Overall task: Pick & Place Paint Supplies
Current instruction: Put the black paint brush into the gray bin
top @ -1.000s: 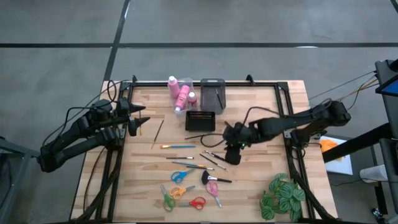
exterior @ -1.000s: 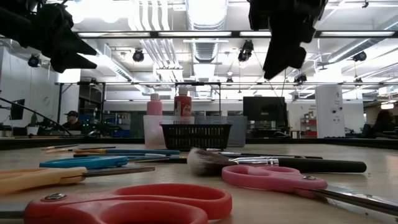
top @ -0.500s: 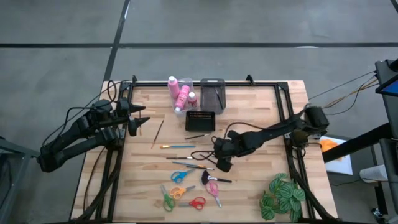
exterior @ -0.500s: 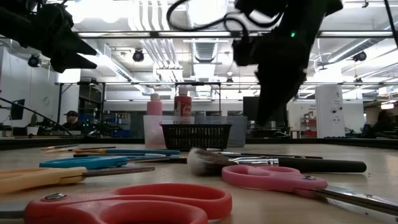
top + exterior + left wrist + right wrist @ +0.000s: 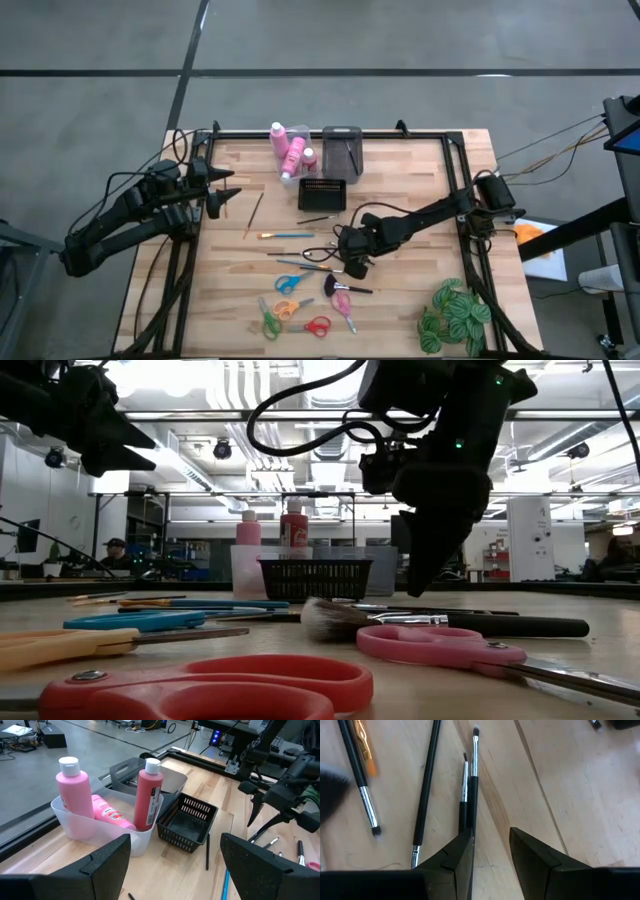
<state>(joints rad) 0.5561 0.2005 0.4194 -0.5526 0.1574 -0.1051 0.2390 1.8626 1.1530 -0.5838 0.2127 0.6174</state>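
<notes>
Several thin paintbrushes [image 5: 300, 252] and small scissors [image 5: 290, 305] lie flat on the wooden table's middle and near part. Three pink bottles [image 5: 148, 790] stand or lean in a clear bin at the far edge. My right gripper [image 5: 350, 266] hangs low over the brushes, pointing steeply down, open. In the right wrist view bare wood shows between its fingers [image 5: 492, 851], and two thin black brushes [image 5: 469, 790] run up to one finger. My left gripper [image 5: 226, 196] waits open above the table's left edge. My right gripper has one finger [image 5: 457, 852] standing over the handle ends [image 5: 466, 822] of the two thin black brushes, coming from above. I cannot tell whether it touches them. Both brushes lie flat on the table.
A black mesh basket [image 5: 322, 192] and a grey bin [image 5: 341, 150] stand by the clear bin [image 5: 288, 165] at the far edge. A leafy plant [image 5: 455, 315] sits at the near right corner. A broad fan brush [image 5: 335, 618] and pink scissors [image 5: 440, 645] lie close by.
My right gripper has come down toward the table and moved toward its left and near edges, tipping more steeply downward. Its fingers have kept the same gap. The brushes and scissors lie where they were.
</notes>
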